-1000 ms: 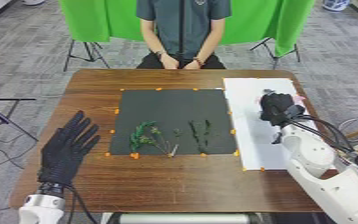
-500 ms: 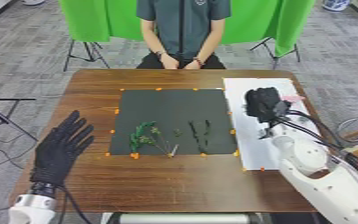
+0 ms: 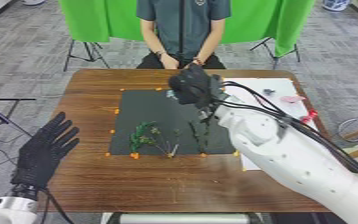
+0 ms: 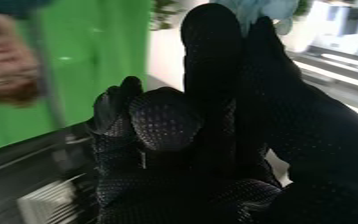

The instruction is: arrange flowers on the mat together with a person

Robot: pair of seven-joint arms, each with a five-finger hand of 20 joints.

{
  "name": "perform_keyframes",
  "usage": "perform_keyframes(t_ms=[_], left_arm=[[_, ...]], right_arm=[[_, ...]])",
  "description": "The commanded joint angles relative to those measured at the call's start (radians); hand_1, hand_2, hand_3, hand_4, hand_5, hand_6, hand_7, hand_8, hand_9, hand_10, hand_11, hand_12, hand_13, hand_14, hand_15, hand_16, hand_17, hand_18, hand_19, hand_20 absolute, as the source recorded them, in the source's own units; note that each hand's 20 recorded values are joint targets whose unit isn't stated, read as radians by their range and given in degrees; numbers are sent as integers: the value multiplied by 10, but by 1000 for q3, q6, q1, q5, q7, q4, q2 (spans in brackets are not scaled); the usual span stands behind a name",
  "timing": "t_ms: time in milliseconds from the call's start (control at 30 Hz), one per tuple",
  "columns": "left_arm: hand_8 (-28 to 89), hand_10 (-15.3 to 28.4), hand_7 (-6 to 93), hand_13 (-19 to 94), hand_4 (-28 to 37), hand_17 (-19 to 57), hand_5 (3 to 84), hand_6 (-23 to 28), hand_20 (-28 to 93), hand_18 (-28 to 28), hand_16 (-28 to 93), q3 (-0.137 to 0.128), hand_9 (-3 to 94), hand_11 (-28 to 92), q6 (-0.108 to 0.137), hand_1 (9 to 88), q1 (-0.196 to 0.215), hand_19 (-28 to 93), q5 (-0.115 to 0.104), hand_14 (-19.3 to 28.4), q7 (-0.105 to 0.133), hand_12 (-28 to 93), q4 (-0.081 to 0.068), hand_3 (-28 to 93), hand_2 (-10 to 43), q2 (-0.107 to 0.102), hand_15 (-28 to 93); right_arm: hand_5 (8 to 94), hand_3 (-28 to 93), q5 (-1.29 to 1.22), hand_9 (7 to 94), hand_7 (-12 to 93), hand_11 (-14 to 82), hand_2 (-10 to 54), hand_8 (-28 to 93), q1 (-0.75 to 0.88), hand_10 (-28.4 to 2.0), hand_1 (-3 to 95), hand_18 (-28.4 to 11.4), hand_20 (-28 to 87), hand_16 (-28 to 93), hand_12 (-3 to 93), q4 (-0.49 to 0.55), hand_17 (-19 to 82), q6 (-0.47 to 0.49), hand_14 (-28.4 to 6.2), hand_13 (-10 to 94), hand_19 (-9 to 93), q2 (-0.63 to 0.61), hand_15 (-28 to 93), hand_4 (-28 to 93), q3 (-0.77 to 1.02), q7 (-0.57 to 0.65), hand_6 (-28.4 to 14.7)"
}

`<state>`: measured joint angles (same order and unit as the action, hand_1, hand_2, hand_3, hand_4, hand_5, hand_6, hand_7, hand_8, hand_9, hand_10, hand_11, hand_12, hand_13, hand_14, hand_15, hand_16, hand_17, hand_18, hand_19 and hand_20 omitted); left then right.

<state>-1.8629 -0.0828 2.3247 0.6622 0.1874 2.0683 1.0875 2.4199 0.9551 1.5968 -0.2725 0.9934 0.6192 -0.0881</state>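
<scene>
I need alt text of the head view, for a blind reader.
The robot's right hand holds a pale blue flower over the far edge of the dark mat; green sprigs lie on its near half. The left hand is open; something pink lies on white paper.

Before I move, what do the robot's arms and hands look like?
The right arm is white with rounded segments and black cables; the left arm is white too. The left robot hand and right robot hand wear black fabric gloves.

One mat (image 3: 143,107), one pink flower (image 3: 291,99)
</scene>
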Motion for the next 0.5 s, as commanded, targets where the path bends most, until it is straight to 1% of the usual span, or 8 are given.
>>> perform_keyframes(t_ms=[33,100,167,233,300,333,400,500], left_arm=[[-70,105,123,189,-283,-119,291,33,92,206,44,3,219,145,31,241,-12,381,-4,130,21,150,-4,702,-33,-24,144],[-70,105,124,188,-283,-119,292,33,92,205,44,10,219,144,35,241,-24,381,-2,129,19,149,-7,704,-33,-29,143],[-70,104,124,186,-283,-119,292,33,92,205,45,16,218,144,39,242,-26,381,-4,129,30,150,-7,703,-33,-34,142],[-71,105,124,186,-283,-119,292,33,92,205,45,21,217,144,39,241,-45,381,-3,128,25,150,-14,703,-33,-43,141],[-71,105,124,186,-283,-119,292,33,92,205,46,23,217,143,42,240,-41,381,-4,128,31,150,-9,704,-33,-49,140],[-71,105,124,186,-283,-119,292,33,92,205,46,23,217,143,39,240,-40,381,0,128,30,150,-7,704,-33,-44,140],[-71,105,124,185,-283,-119,292,33,92,205,47,31,217,143,31,240,-58,381,4,128,28,150,-11,704,-33,-51,140],[-71,104,124,184,-283,-119,292,33,92,205,47,40,216,143,33,241,-67,380,5,127,31,150,-12,703,-32,-61,139]], right_arm=[[744,786,127,914,442,191,-95,15,-46,-49,525,-200,443,287,498,-79,384,73,-49,753,897,211,761,-283,-74,-108,17],[744,786,161,914,442,190,-95,15,-55,-49,525,-201,444,285,498,-153,384,66,-48,754,897,272,762,-283,-76,-154,17],[744,786,191,914,443,190,-95,14,-50,-49,524,-200,445,284,496,-167,384,72,-48,754,897,298,762,-283,-82,-158,17],[743,788,222,915,443,189,-95,13,-35,-48,523,-201,446,284,496,-178,384,78,-48,754,897,324,762,-283,-70,-165,17],[743,783,245,914,445,190,-95,13,-28,-48,525,-200,446,283,498,-184,384,79,-48,754,897,343,763,-283,-86,-151,17],[740,777,256,912,447,188,-95,15,-21,-48,527,-200,446,284,499,-187,383,79,-49,752,897,350,764,-283,-86,-152,18],[735,774,282,911,450,188,-95,17,-15,-49,529,-199,447,283,500,-197,381,68,-48,750,897,361,764,-283,-92,-151,19],[732,778,320,909,454,187,-95,14,-7,-49,527,-198,447,283,500,-221,379,50,-49,747,896,377,763,-283,-99,-165,21]])
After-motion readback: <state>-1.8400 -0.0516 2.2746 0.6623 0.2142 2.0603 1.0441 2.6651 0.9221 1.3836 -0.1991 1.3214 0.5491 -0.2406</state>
